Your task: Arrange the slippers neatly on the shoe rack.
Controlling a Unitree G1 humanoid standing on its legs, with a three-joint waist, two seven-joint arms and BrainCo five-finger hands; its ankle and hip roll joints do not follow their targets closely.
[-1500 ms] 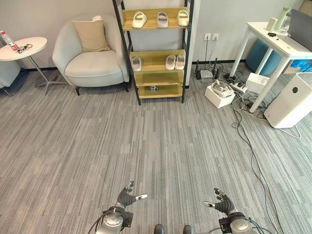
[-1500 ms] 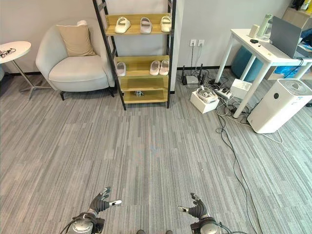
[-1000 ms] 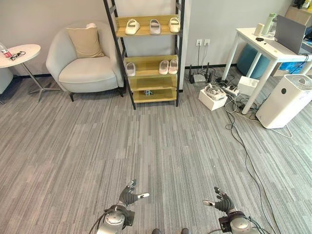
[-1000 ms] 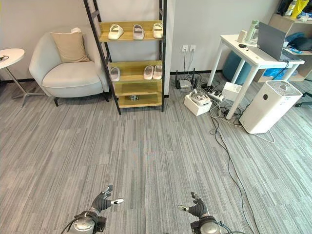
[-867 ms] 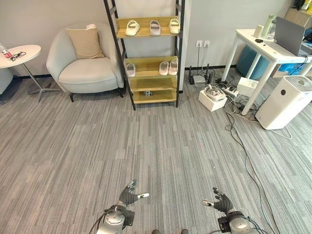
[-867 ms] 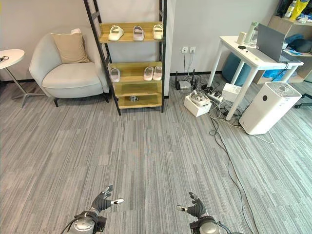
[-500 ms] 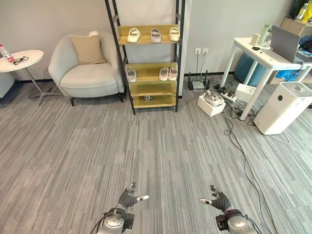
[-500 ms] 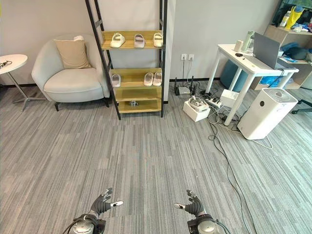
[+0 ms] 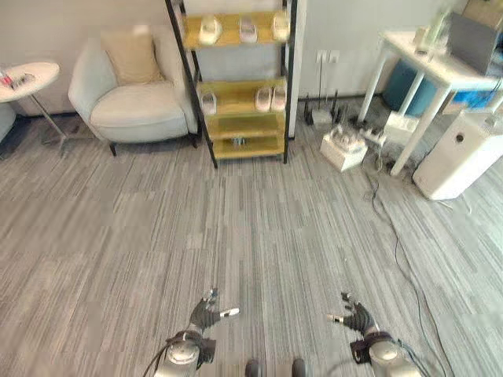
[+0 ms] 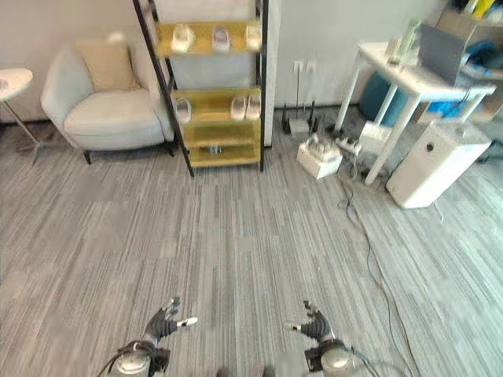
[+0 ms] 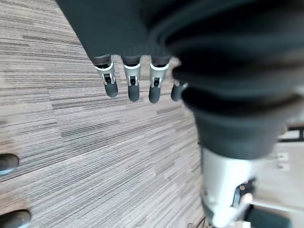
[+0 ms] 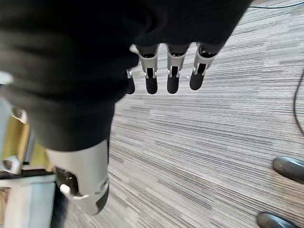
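Observation:
The wooden shoe rack [image 9: 240,119] with a black frame stands against the far wall. Three pale slippers [image 9: 248,29] lie in a row on its top shelf. The shelf below has a single slipper [image 9: 208,102] at the left and a pair [image 9: 270,98] at the right. My left hand [image 9: 206,314] and right hand [image 9: 355,319] hang low over the carpet, far from the rack. In the wrist views the left hand's fingers [image 11: 132,83] and the right hand's fingers [image 12: 173,76] are straight and hold nothing.
A grey armchair [image 9: 134,110] with a cushion stands left of the rack, with a round side table [image 9: 27,78] further left. To the right are a white desk [image 9: 436,67], an air purifier [image 9: 464,157], a white box [image 9: 342,149] and cables [image 9: 397,251] on the carpet.
The camera has moved, so the rack and furniture sit higher in the picture. Both hands stay open and low over the carpet.

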